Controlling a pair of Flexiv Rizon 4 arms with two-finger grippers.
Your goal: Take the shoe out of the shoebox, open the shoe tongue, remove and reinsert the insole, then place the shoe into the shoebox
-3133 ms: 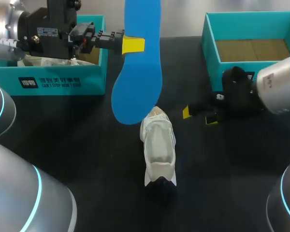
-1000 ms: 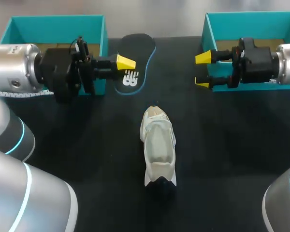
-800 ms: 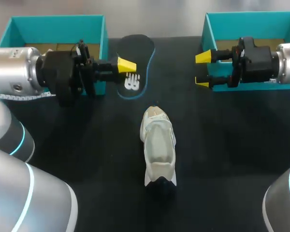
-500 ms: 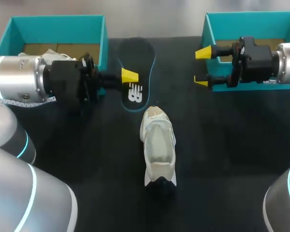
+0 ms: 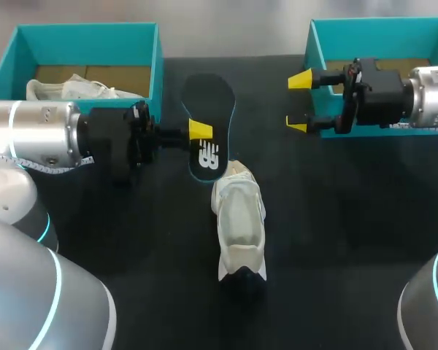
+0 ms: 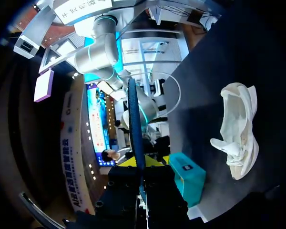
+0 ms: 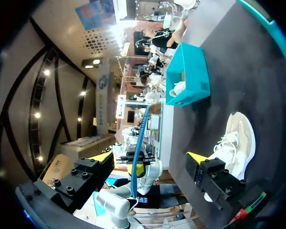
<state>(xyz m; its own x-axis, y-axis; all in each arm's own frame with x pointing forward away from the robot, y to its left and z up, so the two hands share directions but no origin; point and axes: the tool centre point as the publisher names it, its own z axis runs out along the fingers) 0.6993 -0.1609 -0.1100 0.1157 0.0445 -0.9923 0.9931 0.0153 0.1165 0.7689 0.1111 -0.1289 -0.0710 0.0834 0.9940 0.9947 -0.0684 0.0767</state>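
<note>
reinsertion step: your left jaws grip the insole [image 5: 208, 102] by the shoe [image 5: 239, 219]'s far end, right jaws open; next, feed it inside.

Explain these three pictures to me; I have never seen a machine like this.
This is a robot with two arms at a black table. The big picture looks down from above and behind it. Each round picture comes from a camera on one wrist. The left gripper, two yellow-tipped fingers, pinches a dark insole, whose near end is close to the white shoe lying in the middle. The left wrist camera sees that insole edge-on. The right gripper is open and holds nothing, in front of a teal shoebox. A second teal box at the left holds a second shoe.
</note>
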